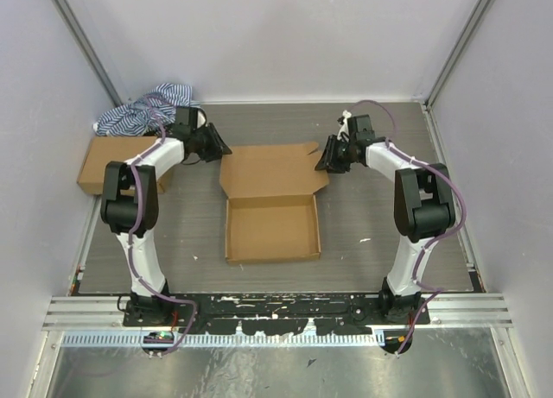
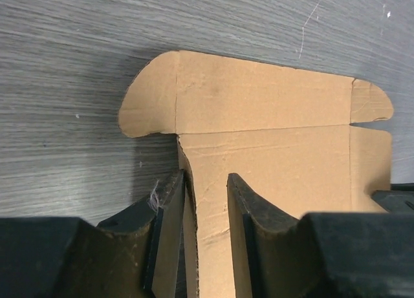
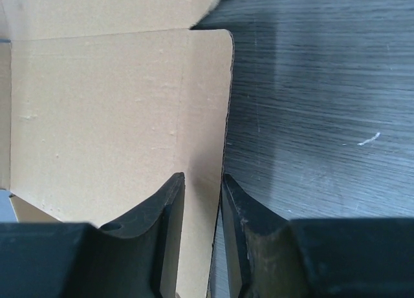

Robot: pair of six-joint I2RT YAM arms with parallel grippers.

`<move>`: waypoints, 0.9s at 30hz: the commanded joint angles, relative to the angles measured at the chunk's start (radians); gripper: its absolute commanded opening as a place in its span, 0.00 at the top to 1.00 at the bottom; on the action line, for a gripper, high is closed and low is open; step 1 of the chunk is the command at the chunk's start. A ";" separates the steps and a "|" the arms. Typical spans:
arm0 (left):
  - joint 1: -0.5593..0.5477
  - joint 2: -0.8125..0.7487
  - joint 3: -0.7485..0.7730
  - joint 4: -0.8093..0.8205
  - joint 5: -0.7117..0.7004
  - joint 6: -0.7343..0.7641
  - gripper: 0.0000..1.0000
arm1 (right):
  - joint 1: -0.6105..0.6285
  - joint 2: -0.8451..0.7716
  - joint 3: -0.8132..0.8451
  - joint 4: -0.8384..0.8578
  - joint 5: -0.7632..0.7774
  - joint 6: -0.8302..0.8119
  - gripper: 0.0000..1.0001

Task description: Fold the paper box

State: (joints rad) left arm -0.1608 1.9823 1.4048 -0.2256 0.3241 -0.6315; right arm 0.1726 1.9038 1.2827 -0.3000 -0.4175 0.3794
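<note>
Lid edges of the paper box [image 1: 270, 230] sit inside the part-closed left hand [image 2: 204, 178] and right hand [image 3: 204, 176]; grip unclear.

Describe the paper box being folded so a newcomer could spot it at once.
On the grey wood-grain table, look between the left arm and the right arm: the paper box lies there, plain brown cardboard. Unlike the closed brown carton at the left edge beside the striped cloth, it is open, a shallow tray with its flapped lid spread out behind.
</note>
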 commanded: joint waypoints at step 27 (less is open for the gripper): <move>-0.139 -0.208 -0.043 -0.035 -0.226 0.250 1.00 | 0.102 -0.168 0.136 -0.191 0.244 -0.124 0.53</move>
State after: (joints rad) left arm -0.2771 1.9507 1.4796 -0.4614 0.1112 -0.4271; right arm 0.2691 1.8591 1.3911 -0.4759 -0.2279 0.2962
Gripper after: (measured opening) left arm 0.012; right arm 0.449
